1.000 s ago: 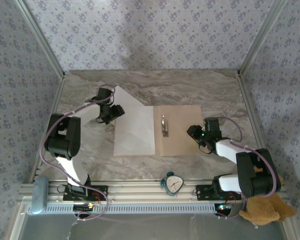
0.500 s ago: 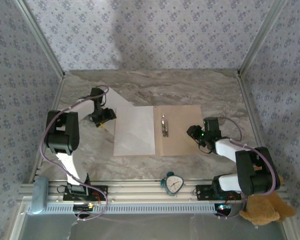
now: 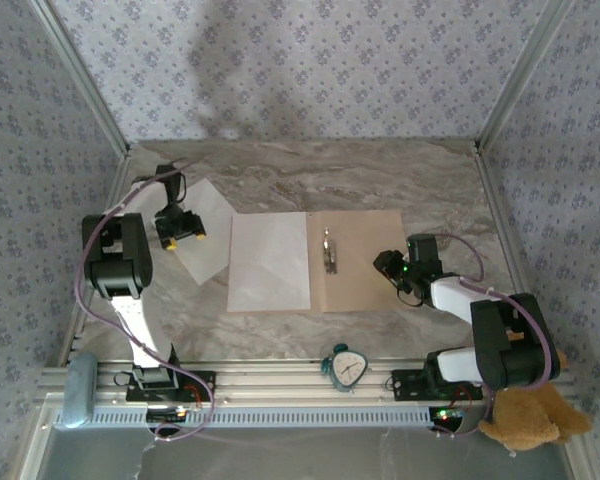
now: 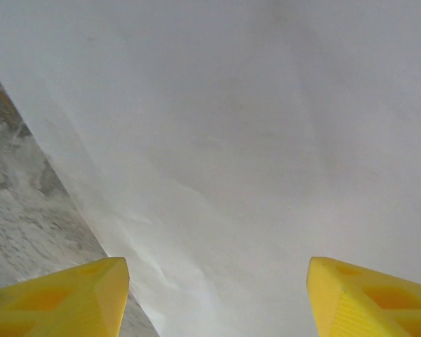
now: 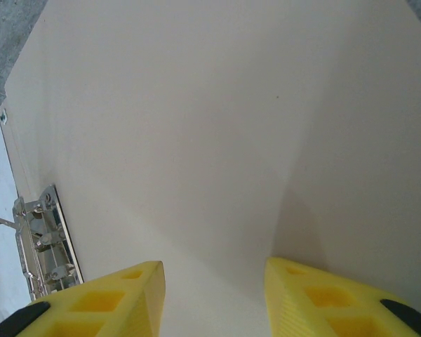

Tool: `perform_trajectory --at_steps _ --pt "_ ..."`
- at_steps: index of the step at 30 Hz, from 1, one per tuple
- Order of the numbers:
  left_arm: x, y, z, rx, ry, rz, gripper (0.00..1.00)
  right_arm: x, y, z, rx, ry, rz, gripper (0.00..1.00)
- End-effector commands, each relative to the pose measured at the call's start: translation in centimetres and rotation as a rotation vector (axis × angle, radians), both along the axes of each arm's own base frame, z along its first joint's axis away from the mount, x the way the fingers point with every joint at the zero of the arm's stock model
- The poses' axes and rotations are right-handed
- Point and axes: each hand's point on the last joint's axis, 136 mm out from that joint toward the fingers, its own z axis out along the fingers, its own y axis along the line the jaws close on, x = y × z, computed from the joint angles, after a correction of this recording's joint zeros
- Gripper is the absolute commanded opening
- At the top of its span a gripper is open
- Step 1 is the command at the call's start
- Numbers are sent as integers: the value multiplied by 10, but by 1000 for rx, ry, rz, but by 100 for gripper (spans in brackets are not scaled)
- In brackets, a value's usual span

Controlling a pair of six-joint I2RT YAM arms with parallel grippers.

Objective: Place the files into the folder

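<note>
The left jaws gape empty over the thin white paper sheet (image 3: 210, 240) near the counter's left edge, the right jaws open above the centred tan cardboard folder (image 3: 365, 260); the flat-lying sheet may slip or crumple when pinched

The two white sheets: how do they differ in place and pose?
The inner sheet lies on the open folder's left half; the outer sheet lies on the table beside it. The inner sheet is square to the folder; the outer sheet is turned askew. Both are plain white.

Robot test booth, floral-papered walls (image 3: 330, 70), aluminium corner posts (image 3: 80, 75), marble-look tabletop (image 3: 380, 180), slotted mounting rail (image 3: 280, 415)
</note>
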Motion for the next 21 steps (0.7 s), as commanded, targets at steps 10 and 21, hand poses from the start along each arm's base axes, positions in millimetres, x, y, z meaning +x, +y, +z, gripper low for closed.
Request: perform_trajectory --at_steps 10,21 --pt "-10 -92 35 -351 -296 12 65 5 4 7 4 -14 21 43" --pt "-52 -75 -22 -261 -164 95 60 5 7 8 -3 -21 31 43"
